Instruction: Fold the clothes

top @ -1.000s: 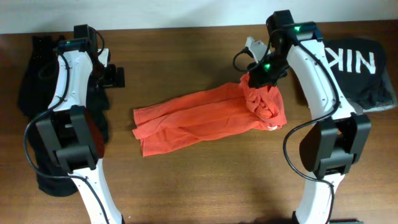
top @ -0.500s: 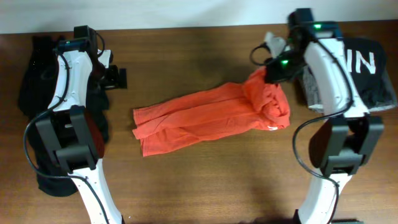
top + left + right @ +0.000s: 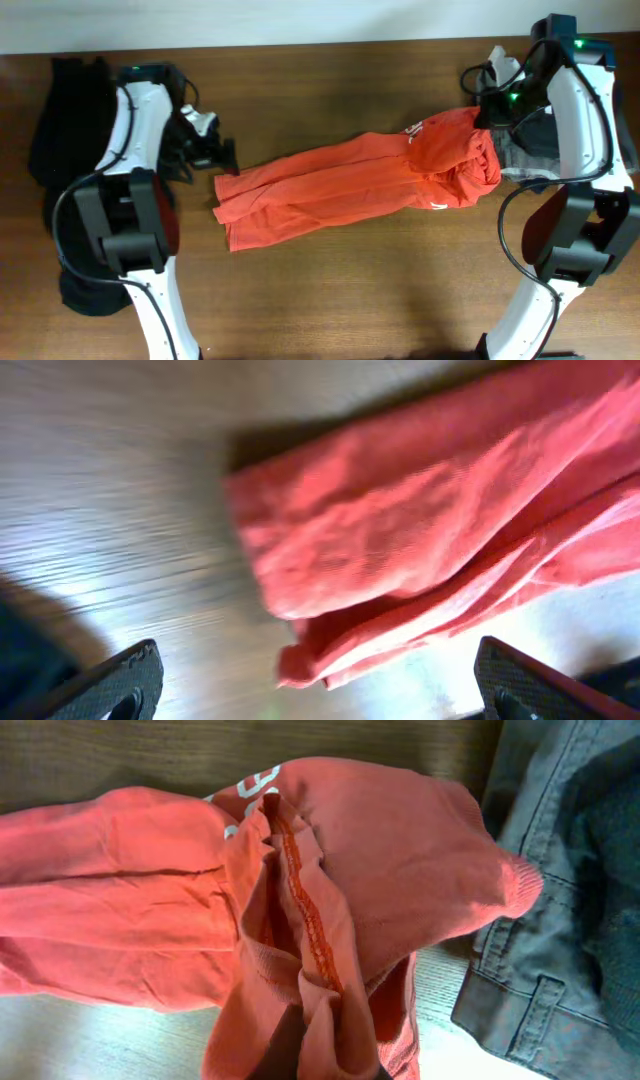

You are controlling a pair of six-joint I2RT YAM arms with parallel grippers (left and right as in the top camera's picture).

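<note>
I reckon this is the stretching-out step: my right jaws are pinched shut on the bunched neck end of the orange-red T-shirt (image 3: 350, 185) lying across the surface (image 3: 350, 300), and my left jaws gape wide beside its other end, which I'd grip next to pull it flat.

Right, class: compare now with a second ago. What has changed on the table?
The right arm, jaws shut on the T-shirt's bunched end, dragged that end outward to its own side, stretching the cloth. The left arm, jaws open, swung in to the opposite end. That end and the black garment stayed put.
</note>
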